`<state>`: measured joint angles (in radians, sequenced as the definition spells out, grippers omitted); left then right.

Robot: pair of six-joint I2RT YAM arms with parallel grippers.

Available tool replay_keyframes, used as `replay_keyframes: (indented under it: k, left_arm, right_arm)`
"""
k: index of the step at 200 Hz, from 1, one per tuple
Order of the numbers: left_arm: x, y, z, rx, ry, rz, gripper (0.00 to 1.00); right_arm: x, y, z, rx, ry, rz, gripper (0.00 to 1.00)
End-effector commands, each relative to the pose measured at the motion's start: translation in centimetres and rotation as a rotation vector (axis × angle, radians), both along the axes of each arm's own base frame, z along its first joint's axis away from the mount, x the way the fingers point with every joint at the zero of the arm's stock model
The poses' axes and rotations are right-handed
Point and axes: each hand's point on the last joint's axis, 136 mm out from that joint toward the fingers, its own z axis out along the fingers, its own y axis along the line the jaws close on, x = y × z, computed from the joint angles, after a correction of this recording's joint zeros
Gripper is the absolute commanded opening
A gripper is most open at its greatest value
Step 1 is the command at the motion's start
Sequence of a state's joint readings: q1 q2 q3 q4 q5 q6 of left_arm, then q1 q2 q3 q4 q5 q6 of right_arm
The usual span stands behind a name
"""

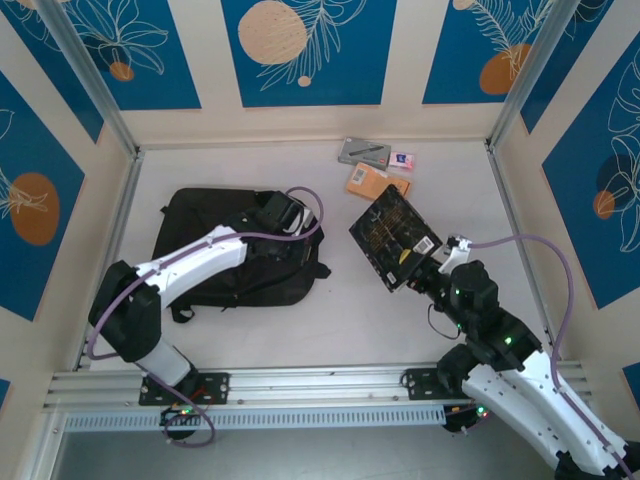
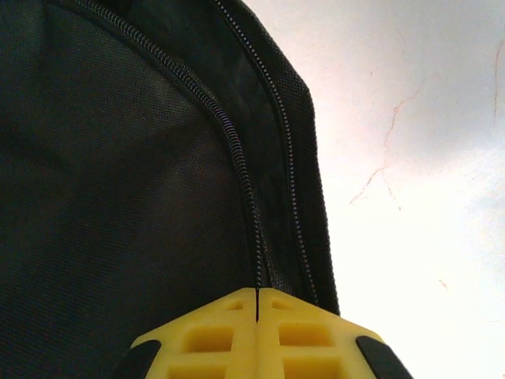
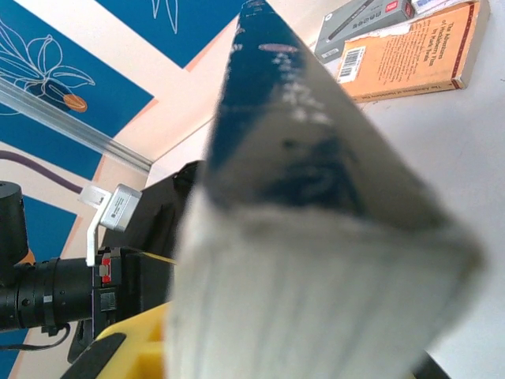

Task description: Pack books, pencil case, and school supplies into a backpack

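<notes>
The black backpack point(image 1: 225, 255) lies flat at the left of the table. My left gripper point(image 1: 284, 214) sits at its upper right edge; in the left wrist view the yellow fingers point(image 2: 258, 304) are pressed together where a zip line point(image 2: 237, 158) runs into them. My right gripper point(image 1: 432, 268) is shut on the lower corner of a black book with gold print point(image 1: 393, 237), held tilted above the table, its page edge blurred and close point(image 3: 316, 292). An orange book point(image 1: 375, 182) point(image 3: 410, 59), the grey pencil case point(image 1: 363, 152) point(image 3: 363, 20) and a small pink-and-white eraser point(image 1: 402, 160) lie at the back.
Walls with metal rails close in the table on the left, back and right. A metal rail point(image 1: 300, 385) runs along the near edge between the arm bases. Bare tabletop point(image 1: 340, 320) lies between the backpack and the right arm.
</notes>
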<state>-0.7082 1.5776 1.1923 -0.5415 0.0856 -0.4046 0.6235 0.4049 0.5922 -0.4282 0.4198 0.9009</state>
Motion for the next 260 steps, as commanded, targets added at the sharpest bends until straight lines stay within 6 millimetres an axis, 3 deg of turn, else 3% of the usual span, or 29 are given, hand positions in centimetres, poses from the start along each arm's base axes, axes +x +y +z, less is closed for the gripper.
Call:
replay_keyframes:
  k: [1, 50, 98, 138, 183, 241, 260]
  left_arm:
    - [-0.1, -0.2, 3.3, -0.066, -0.052, -0.001, 0.00]
    - [-1.5, 2.3, 9.2, -0.151, -0.174, 0.046, 0.00]
    - [-3.9, 5.6, 12.8, -0.228, -0.270, 0.117, 0.00]
    - [-4.8, 6.2, 13.0, -0.234, -0.269, 0.112, 0.00]
    - [-4.2, 6.8, 13.0, -0.200, -0.273, 0.141, 0.00]
    - [-3.4, 8.7, 13.5, -0.184, -0.290, 0.201, 0.14]
    - [-3.3, 8.7, 13.4, -0.189, -0.281, 0.202, 0.37]
  right_arm:
    - [0.4, 1.2, 2.9, 0.086, -0.090, 0.044, 0.00]
    - [0.7, 3.8, 3.4, 0.101, -0.075, 0.156, 0.00]
    - [1.2, 5.7, 3.2, 0.140, -0.040, 0.220, 0.00]
    - [1.7, 10.6, 3.3, 0.279, 0.048, 0.377, 0.00]
    - [1.6, 15.6, 4.8, 0.374, 0.072, 0.528, 0.00]
    - [1.0, 17.2, 5.4, 0.402, 0.055, 0.586, 0.00]
    - [0.8, 17.6, 5.1, 0.405, 0.065, 0.599, 0.00]
